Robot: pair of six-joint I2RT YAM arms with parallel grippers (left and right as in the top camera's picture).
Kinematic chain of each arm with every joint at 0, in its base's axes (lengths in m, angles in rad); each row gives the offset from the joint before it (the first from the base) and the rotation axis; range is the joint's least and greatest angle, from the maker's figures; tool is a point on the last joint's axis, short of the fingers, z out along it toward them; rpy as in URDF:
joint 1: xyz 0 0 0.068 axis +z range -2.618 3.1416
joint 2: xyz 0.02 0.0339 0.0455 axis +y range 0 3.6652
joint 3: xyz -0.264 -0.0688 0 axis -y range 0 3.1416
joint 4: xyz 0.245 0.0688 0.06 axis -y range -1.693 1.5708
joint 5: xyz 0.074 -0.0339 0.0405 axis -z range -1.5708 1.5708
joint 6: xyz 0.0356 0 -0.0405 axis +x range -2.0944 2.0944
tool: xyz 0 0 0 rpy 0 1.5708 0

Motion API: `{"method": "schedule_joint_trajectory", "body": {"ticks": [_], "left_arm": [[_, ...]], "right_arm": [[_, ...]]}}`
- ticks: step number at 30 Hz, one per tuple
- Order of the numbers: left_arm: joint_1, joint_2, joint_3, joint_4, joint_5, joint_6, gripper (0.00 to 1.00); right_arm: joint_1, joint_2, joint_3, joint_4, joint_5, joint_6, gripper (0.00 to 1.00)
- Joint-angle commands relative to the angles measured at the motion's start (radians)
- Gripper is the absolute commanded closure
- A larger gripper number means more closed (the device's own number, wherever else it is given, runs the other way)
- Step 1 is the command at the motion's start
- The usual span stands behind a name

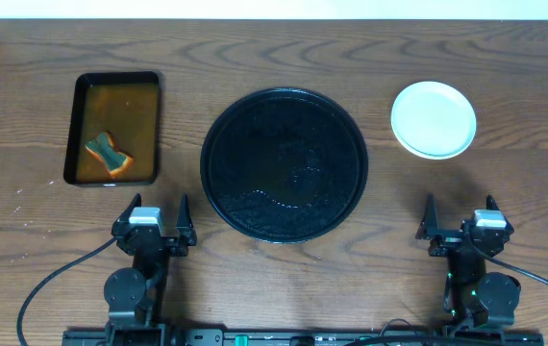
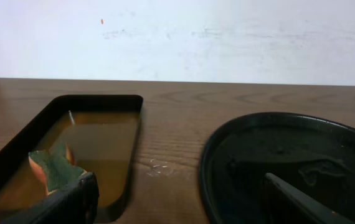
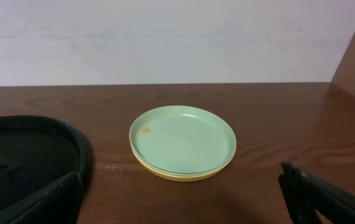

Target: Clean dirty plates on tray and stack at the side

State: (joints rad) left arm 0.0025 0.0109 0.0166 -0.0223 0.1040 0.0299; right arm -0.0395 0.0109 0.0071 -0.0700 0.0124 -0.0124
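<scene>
The plates [image 1: 434, 118] sit in one stack on the table at the right, off the tray. In the right wrist view the stack [image 3: 182, 142] shows a mint plate on top with a small orange speck and a yellow plate at the bottom. The round black tray [image 1: 284, 163] lies in the middle with wet streaks and no plates on it; its rim also shows in the left wrist view [image 2: 277, 155]. My left gripper [image 1: 157, 223] is open and empty near the front edge. My right gripper [image 1: 459, 223] is open and empty, in front of the stack.
A rectangular black tray [image 1: 113, 128] with orange-brown liquid stands at the left, holding a green and orange sponge [image 1: 109, 152], which also shows in the left wrist view [image 2: 54, 169]. Small wet spots [image 2: 159, 167] lie on the wood between the trays.
</scene>
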Motion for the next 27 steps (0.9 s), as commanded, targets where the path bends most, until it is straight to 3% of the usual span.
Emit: {"method": "schedule_joint_trajectory", "body": {"ticks": [1,27], "left_arm": [[-0.001,-0.007,-0.013,-0.041,0.007,-0.005,0.18],[-0.001,-0.007,-0.013,-0.041,0.007,-0.005,0.17]], "right_arm": [[0.015,-0.005,-0.002,-0.004,0.006,-0.011,0.01],[0.015,-0.005,-0.002,-0.005,0.006,-0.011,0.01]]}}
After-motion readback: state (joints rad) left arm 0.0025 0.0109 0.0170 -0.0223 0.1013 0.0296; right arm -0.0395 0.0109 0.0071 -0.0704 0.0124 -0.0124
